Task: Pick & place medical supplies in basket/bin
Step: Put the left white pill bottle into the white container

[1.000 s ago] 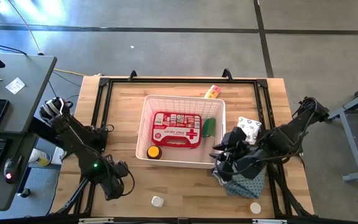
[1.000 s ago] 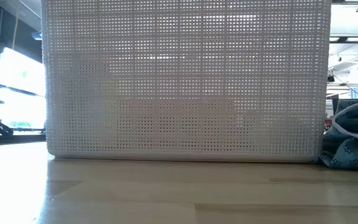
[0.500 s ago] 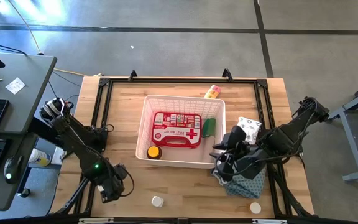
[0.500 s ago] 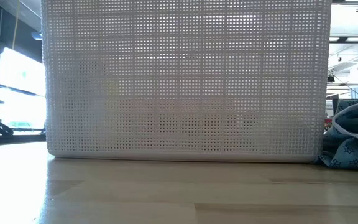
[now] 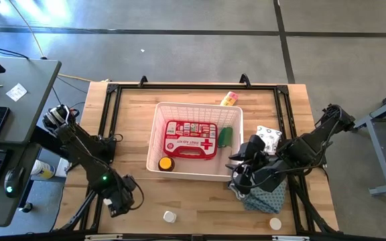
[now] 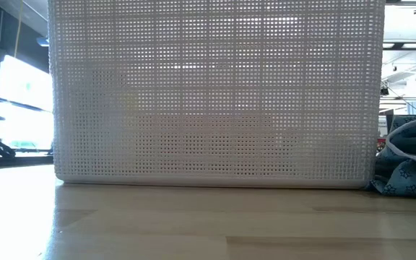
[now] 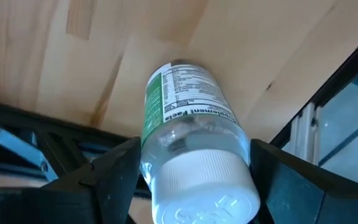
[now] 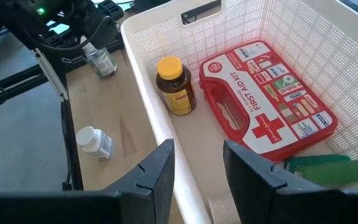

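In the left wrist view a clear bottle (image 7: 188, 118) with a white cap and a green-and-white label sits between the fingers of my left gripper (image 7: 194, 168), which is shut on it near the table's front left (image 5: 120, 198). My right gripper (image 8: 197, 168) hovers open and empty over the near right corner of the white basket (image 5: 158, 114). In the basket lie the red first-aid case (image 5: 190, 139), a green roll (image 5: 226, 136) and an amber bottle (image 5: 166, 163). A small white bottle (image 5: 170, 216) stands upright on the table near the front edge. My left gripper pinches the clear bottle between its two fingers at the shoulder just below the white cap (image 7: 149, 149). The fingers come steeply from above, along the bottle. The bottle stands nearly upright, cap up and base toward the wood; whether the base touches the table, I cannot tell.
A blue patterned cloth (image 5: 267, 197) lies under my right arm, beside the basket's right side. A white packet (image 5: 268, 136), a white-capped item (image 5: 275, 223) and a pill organiser (image 5: 228, 99) lie outside the basket. A black frame rail (image 5: 106, 120) borders the table.
My left gripper has turned a little at the wrist while staying in place near the front left. Nothing else has moved.
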